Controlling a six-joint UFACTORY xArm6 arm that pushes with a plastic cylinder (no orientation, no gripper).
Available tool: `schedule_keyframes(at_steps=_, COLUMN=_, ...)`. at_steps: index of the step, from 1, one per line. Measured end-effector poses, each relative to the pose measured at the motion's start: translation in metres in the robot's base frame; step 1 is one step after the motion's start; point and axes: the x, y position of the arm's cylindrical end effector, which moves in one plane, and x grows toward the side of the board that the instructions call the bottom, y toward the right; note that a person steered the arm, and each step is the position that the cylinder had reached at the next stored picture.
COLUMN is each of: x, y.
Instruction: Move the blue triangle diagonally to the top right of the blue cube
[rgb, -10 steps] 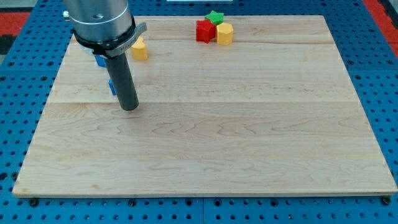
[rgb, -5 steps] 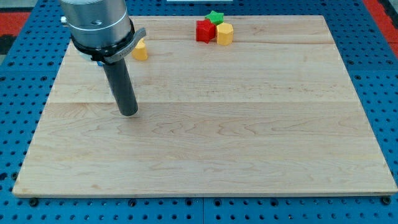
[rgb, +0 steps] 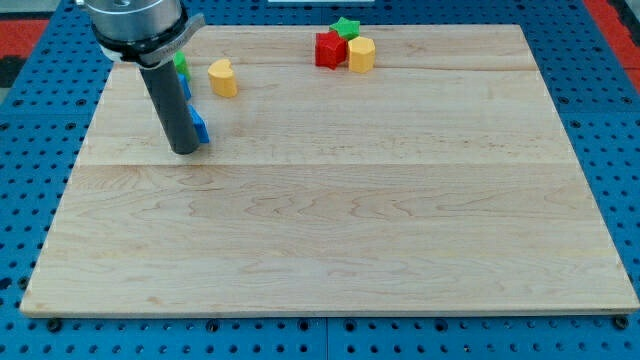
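Blue block (rgb: 201, 127) touches my tip's (rgb: 184, 151) right — yellow block (rgb: 222, 78) above it.

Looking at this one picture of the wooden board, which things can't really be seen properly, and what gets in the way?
- Blue blocks in the camera view: only slivers show beside the dark rod, so their shapes cannot be told apart.
- Green block at the view's upper left: mostly hidden behind the arm.
- Small green star block: its lower part sits behind the red block.
- My tip shows, touching the blue sliver's left.

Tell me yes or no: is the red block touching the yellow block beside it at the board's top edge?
Yes: the red block sits flush against the yellow block, with the green star-shaped block just behind them.
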Motion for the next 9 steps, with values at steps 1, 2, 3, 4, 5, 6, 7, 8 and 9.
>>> schedule_keyframes(at_steps=1, x=-0.025, y=0.001)
schedule_keyframes(at_steps=2, x=-0.048, y=0.007)
schedule_keyframes(at_steps=3, x=-0.050, y=0.017)
schedule_keyframes(at_steps=4, x=-0.046, y=0.039)
schedule_keyframes(at_steps=5, x=-0.069, y=0.016)
schedule_keyframes(at_steps=6, x=-0.095, y=-0.008)
schedule_keyframes(at_steps=7, x=-0.095, y=-0.011)
schedule_keyframes(at_steps=8, x=-0.048, y=0.024)
schedule_keyframes(at_steps=9, x=-0.016, y=0.044)
